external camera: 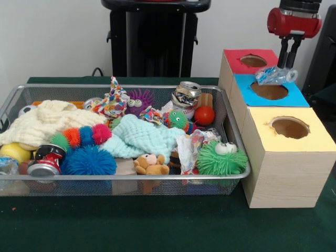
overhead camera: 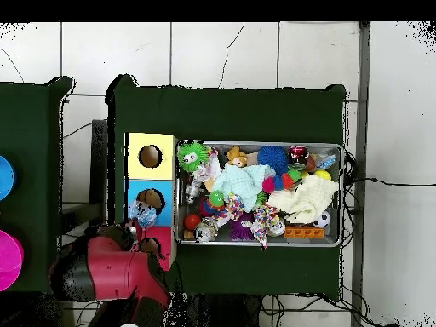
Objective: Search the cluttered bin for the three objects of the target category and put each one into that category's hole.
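My gripper (external camera: 289, 64) hangs at the right and is shut on a wrinkly clear bottle (external camera: 276, 76). It holds the bottle just above the boxes, over the blue face, at the edge of its hole, a little nearer than the red-faced hole (external camera: 253, 60). In the overhead view the gripper (overhead camera: 140, 230) sits by the red face (overhead camera: 163, 240) and the bottle over the blue face. The wire mesh bin (external camera: 126, 177) lies left of the boxes, full of toys and cloths. A bluish-clear thing (external camera: 6, 166), perhaps a bottle, lies at the bin's near left corner.
The blue-faced hole (external camera: 269, 91) and the yellow-faced hole (external camera: 290, 127) lie nearer than the red one. Metal cans (external camera: 186, 94) (external camera: 46, 160), a cream cloth (external camera: 44, 122), a mint cloth (external camera: 144, 137) and spiky balls (external camera: 220, 159) fill the bin. The black pedestal (external camera: 152, 39) stands behind.
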